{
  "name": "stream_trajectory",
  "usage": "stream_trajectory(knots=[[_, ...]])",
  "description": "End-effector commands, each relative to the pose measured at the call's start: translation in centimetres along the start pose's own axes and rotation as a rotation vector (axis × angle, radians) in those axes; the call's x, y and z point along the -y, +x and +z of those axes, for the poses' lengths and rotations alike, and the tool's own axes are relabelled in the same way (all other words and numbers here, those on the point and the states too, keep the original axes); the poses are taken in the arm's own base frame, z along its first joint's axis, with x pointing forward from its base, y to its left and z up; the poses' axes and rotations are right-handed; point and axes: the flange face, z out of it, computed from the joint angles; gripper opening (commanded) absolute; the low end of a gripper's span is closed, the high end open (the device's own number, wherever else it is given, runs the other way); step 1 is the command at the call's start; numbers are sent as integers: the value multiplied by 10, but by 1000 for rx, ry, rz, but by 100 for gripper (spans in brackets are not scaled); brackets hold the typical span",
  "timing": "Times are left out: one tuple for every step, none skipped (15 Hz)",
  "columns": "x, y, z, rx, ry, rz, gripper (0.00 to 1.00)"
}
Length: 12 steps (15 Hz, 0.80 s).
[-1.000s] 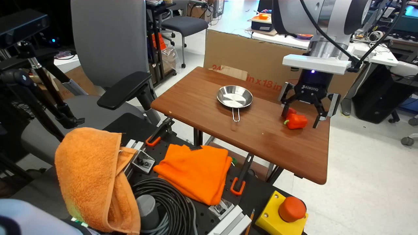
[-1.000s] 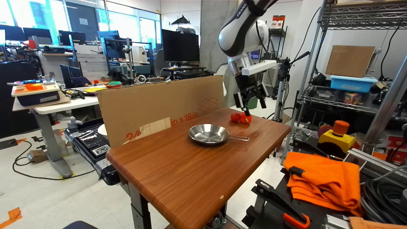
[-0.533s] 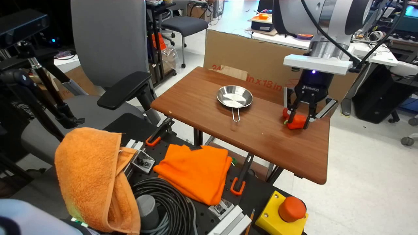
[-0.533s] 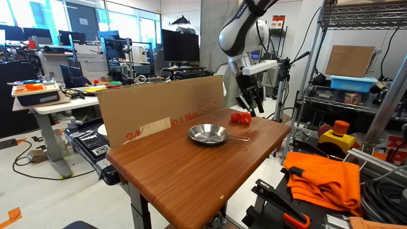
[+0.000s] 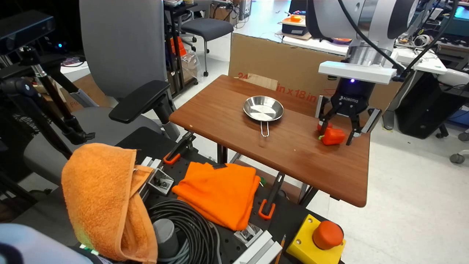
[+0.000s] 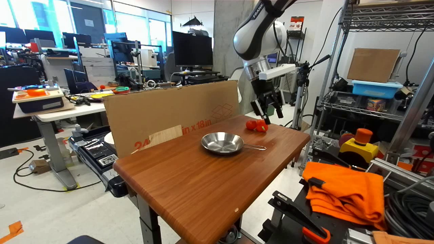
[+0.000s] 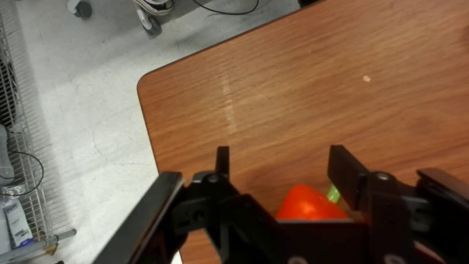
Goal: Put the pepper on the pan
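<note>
The orange-red pepper (image 5: 334, 138) with a green stem lies on the wooden table near its far end; it also shows in an exterior view (image 6: 262, 127). In the wrist view the pepper (image 7: 309, 207) is partly hidden behind the gripper's body. My gripper (image 5: 335, 137) is open and empty, pointing down close above the pepper; in the wrist view its fingertips (image 7: 279, 147) are wide apart. In an exterior view the gripper (image 6: 274, 119) appears just above and beside the pepper. The silver pan (image 5: 263, 109) rests on the table, apart from the gripper; it also shows in an exterior view (image 6: 222, 143), and is empty.
A smaller plain red piece (image 6: 251, 124) sits right beside the pepper and is partly hidden behind a finger in an exterior view (image 5: 324, 125). A cardboard sheet (image 6: 176, 108) stands along one table side. The table's edge (image 7: 148, 124) is near the gripper.
Half a second ago my gripper's fingers were closer together; now they have spread apart again, short of their width of one second ago. The pepper, red piece and pan have not visibly moved.
</note>
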Motion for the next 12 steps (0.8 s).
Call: stream_trajectory(knots=[[-7, 2, -10, -3, 28, -13, 99], [-10, 3, -14, -13, 36, -15, 100], [-12, 3, -18, -21, 39, -16, 100], [-14, 3, -23, -29, 48, -22, 100], [-17, 3, -27, -37, 59, -33, 100], [-18, 2, -32, -47, 71, -53, 100], [-19, 2, -36, -64, 84, -75, 100], [-20, 2, -39, -78, 100, -98, 100], [-20, 1, -43, -95, 121, -126, 100], [-20, 1, -45, -108, 136, -152, 100], [-20, 0, -47, -118, 152, -177, 100], [-19, 0, -48, -126, 174, -198, 100]])
